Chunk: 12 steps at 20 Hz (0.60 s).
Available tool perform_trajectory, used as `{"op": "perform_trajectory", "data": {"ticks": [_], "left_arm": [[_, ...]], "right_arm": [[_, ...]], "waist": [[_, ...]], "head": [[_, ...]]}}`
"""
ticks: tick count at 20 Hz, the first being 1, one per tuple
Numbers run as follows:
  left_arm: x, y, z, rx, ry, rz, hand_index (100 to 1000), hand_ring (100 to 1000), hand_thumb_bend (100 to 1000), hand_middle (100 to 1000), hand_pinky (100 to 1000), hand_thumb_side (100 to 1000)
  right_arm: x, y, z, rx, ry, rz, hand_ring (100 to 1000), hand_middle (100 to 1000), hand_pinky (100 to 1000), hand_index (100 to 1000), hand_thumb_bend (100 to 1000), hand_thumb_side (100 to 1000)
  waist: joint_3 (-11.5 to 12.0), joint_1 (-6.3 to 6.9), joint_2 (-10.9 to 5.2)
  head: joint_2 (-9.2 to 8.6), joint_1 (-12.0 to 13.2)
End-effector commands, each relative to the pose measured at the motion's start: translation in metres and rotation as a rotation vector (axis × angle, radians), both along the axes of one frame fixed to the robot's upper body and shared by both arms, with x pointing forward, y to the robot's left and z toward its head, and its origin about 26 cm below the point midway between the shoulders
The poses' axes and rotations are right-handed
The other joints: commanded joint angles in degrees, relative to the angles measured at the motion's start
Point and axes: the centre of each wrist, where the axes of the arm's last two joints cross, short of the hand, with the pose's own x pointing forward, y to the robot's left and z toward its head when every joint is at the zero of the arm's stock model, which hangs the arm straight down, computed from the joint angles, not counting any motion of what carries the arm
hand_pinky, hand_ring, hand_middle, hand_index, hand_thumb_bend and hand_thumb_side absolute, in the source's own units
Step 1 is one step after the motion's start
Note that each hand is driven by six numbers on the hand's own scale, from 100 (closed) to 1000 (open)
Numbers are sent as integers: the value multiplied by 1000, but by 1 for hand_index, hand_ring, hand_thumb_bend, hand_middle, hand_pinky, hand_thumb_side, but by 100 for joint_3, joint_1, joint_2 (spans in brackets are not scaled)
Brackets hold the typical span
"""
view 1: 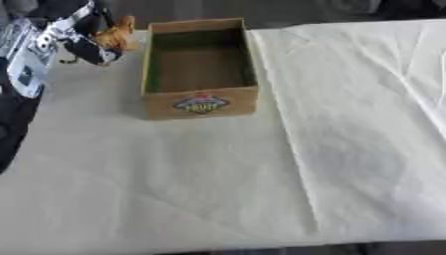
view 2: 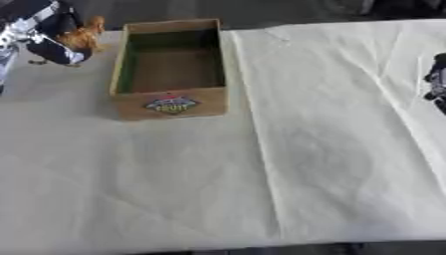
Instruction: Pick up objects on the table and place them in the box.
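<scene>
Dark fingers [view 1: 97, 51] of the left hand [view 1: 83, 37] curled around a small orange-brown object [view 1: 119, 34], pinching it just to the left of the box [view 1: 200, 102], level with the box's far left corner. Object held clear of the bench [view 1: 174, 189], close beside the box's left wall but outside it; shape too blurred to name beyond a ragged orange-brown lump. Behind the fingers, a black and silver wrist and forearm running down the left edge, with a pale panel on the arm further left of the box.

Open-topped cardboard box standing upright toward the far side, its long axis running away from the viewer. Brown floor inside, bare of anything visible, with a green lining on the inner left wall. Colourful oval label on the near outer wall.

Well to the right of the box, at the right edge of the right eye view only, a small dark part of the right hand [view 2: 435, 82]; cannot tell whether its fingers are straight or curled.

White cloth [view 1: 366, 124], creased, covering the bench under and to the right of the box, with a long fold line running from the box's near right corner toward the viewer.
</scene>
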Motion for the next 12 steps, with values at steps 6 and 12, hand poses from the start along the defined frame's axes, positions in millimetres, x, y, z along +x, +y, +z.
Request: {"op": "perform_trajectory", "data": {"ticks": [6, 12], "left_arm": [[9, -51, 9, 11, -20, -135, 402, 320, 347, 302, 444, 100], [16, -77, -14, 16, -4, -181, 409, 327, 359, 309, 447, 100]], "right_arm": [[1, -1, 10, -24, -20, 20, 582, 655, 424, 796, 100, 361], [3, 3, 12, -23, -25, 35, 581, 654, 424, 796, 100, 362]], "waist": [[-124, -12, -119], [-231, -7, -72]], "head": [[-20, 89], [-71, 150]]}}
